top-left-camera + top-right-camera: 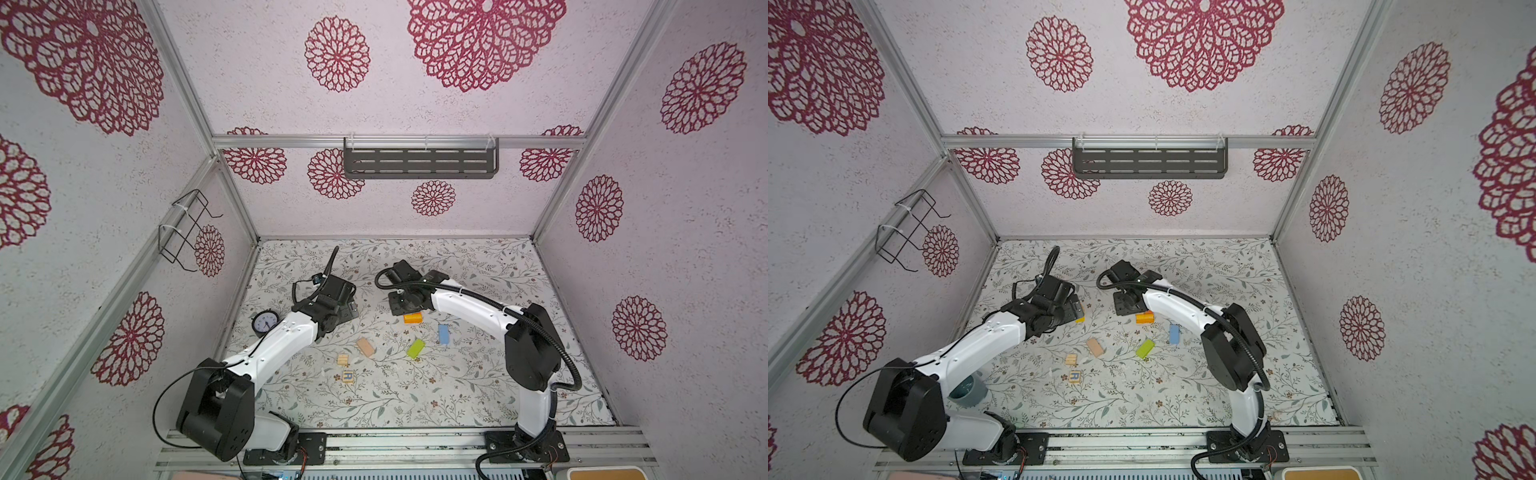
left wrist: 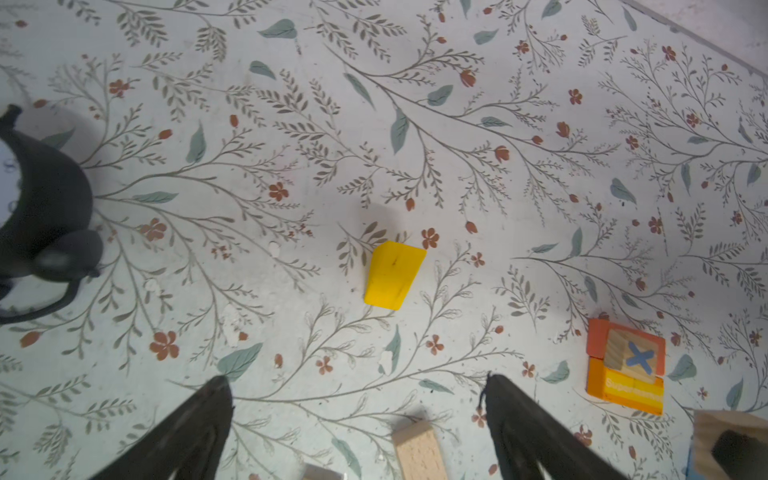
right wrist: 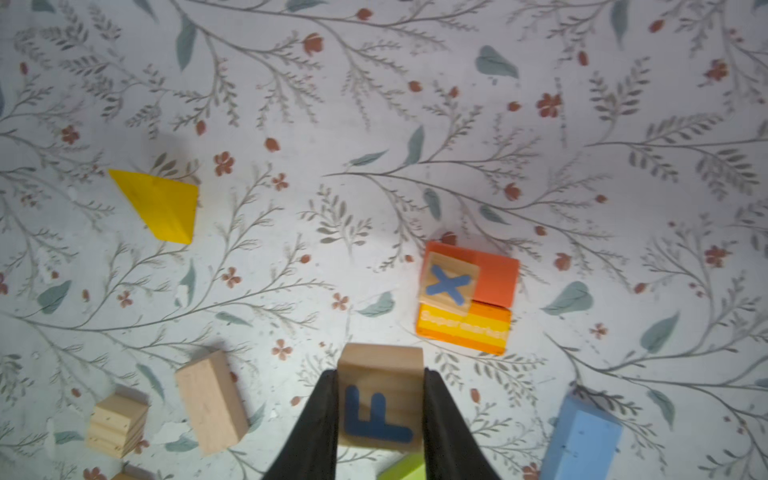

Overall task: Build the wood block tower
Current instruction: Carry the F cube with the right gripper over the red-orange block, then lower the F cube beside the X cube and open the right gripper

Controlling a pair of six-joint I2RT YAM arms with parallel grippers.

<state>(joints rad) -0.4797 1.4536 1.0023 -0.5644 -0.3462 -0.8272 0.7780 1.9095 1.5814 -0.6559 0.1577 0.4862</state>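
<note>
Figuring the right gripper [image 3: 379, 376] is bringing in the next piece here: it's pinching the F cube [image 3: 380, 399] by two opposite side faces, letter facing up at the wrist camera, so the flat bottom is free to land square. The tower [image 3: 467, 297] is barely started (more of a footing, really) and is sitting mid-table just ahead of that cube. An orange block [image 3: 496, 276] and a striped orange-yellow block [image 3: 463, 330] are lying side by side and touching, with the X cube [image 3: 449, 284] perched on top over one end of the orange one. That's leaving bare orange beside the X, which I'm guessing is where the F is heading. The left gripper [image 2: 356, 380] is hanging with its fingers spread wide and nothing between them, looking down at the yellow wedge [image 2: 395, 274]. The wedge is lying by itself well apart from the footing, probably being saved for the top since nothing stacks on a slope. The tan block [image 3: 212, 401], light blue block [image 3: 582, 436] and lime green block [image 3: 405, 467] are waiting loose on the floral table [image 3: 415, 83], nearer the arm bases.
</note>
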